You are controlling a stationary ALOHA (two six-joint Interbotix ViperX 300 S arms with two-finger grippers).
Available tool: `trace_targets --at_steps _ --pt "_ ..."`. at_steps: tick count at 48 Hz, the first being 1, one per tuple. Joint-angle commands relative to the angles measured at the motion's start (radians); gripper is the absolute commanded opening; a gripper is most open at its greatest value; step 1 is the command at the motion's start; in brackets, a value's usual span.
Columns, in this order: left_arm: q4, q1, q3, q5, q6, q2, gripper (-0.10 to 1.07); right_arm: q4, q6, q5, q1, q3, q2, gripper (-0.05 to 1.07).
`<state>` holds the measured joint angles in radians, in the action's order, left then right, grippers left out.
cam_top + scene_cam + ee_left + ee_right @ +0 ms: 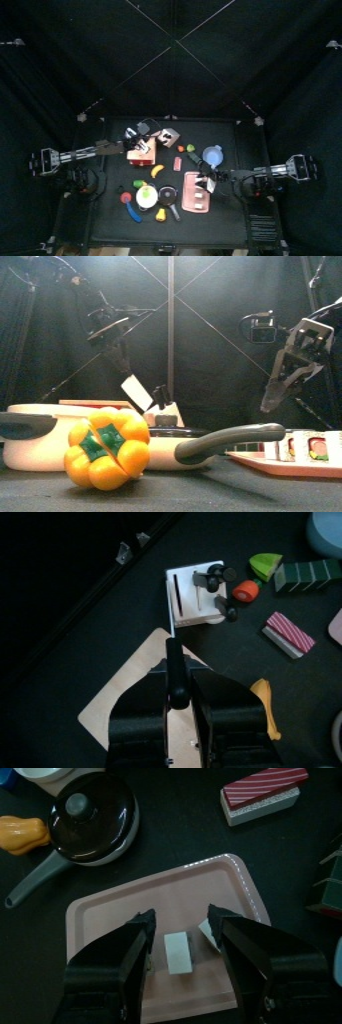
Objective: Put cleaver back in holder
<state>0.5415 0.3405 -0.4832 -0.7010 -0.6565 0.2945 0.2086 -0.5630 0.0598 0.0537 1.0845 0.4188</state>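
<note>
My left gripper (175,688) is shut on the black handle of the cleaver (123,694), whose broad pale blade lies tilted high above the table. Straight ahead of it, a short gap away, stands the white holder (195,600) with black knife handles sticking out. From above, the cleaver (138,154) sits left of the holder (164,137). In the front view the blade (138,391) is raised behind the pot. My right gripper (181,920) hangs open, holding nothing, over the pink tray (114,918).
A red-orange piece (246,590), a green piece (265,562) and a dark striped block (307,574) lie beside the holder. A pink striped block (287,632) and a banana (265,702) are nearby. A pot (40,436) and a yellow pepper (107,451) stand at the front.
</note>
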Motion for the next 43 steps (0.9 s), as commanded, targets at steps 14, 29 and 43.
trace_targets --at_steps 14,29,43 --pt "-0.021 -0.002 0.029 0.014 0.0 -0.012 0.44 0.0 0.002 -0.008 0.003 -0.017 0.006 0.83" --pt "-0.025 -0.002 0.026 0.025 0.0 -0.015 0.44 0.0 0.002 -0.008 0.003 -0.017 -0.006 0.83" --pt "-0.023 0.006 0.02 0.025 0.0 -0.021 0.44 0.0 0.002 -0.008 0.003 -0.021 -0.021 0.83"
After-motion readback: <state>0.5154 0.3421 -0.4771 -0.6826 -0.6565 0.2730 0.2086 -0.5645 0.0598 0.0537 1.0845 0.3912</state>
